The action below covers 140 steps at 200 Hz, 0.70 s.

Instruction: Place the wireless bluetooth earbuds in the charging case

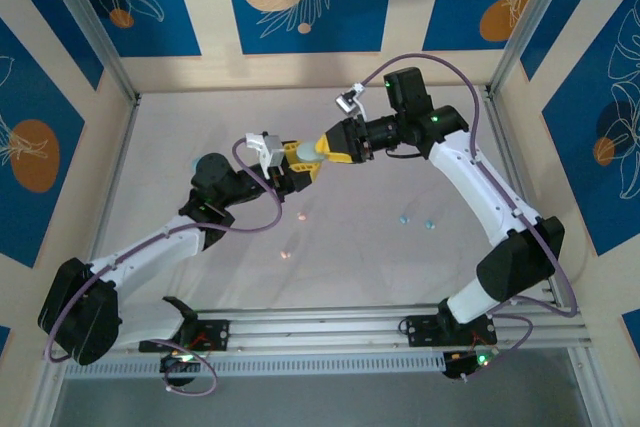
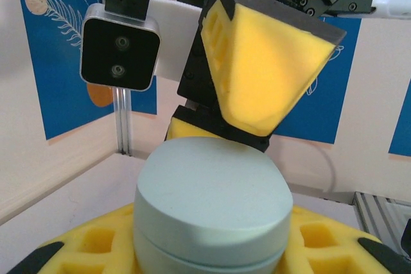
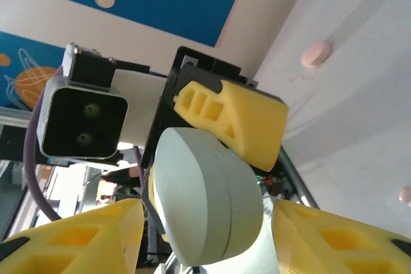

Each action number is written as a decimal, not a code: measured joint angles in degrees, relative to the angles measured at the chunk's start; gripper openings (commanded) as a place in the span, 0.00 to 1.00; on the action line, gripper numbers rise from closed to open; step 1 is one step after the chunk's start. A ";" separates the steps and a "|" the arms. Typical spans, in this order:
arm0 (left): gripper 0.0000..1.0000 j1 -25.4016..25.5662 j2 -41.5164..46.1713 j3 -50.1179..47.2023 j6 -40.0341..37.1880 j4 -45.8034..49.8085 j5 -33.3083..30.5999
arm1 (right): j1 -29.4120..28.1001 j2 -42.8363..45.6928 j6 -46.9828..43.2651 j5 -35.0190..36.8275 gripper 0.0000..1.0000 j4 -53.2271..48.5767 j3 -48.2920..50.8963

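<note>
A pale mint charging case [image 1: 303, 152], its lid closed, hangs in the air above the table's middle. My left gripper [image 1: 293, 165] is shut on it, and its yellow pads [image 2: 83, 248] hug the case [image 2: 212, 197] from both sides. My right gripper [image 1: 326, 147] faces it, open. Its fingers [image 3: 77, 235] straddle the case [image 3: 205, 197] with a narrow gap on each side. Tiny earbuds lie on the table below: two pink ones [image 1: 302, 214] [image 1: 285, 254] and two light blue ones [image 1: 404, 218] [image 1: 430, 223].
The white table [image 1: 400, 267] is walled in by beige and blue panels, with aluminium posts [image 1: 95, 37] at the corners. A rail [image 1: 330, 327] carrying both arm bases runs along the near edge. A small pink piece [image 3: 316, 52] lies on the cloth.
</note>
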<state>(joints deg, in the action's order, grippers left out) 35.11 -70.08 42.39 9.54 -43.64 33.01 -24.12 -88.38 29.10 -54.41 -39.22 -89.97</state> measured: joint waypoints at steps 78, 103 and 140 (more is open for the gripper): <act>0.37 0.00 -0.50 0.22 0.68 -0.52 -0.02 | -0.13 -2.12 4.48 -7.96 0.43 4.87 2.73; 0.38 0.00 -0.72 0.31 0.68 -0.48 0.22 | -0.31 -2.82 5.92 -8.61 0.42 6.80 2.78; 0.41 0.00 -1.16 0.33 0.66 -0.22 0.24 | -0.28 -3.72 7.76 -9.20 0.35 8.74 3.15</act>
<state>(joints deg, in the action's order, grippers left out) 35.11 -71.24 42.72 10.20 -43.86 33.26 -24.40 -92.09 36.86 -63.61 -30.48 -86.83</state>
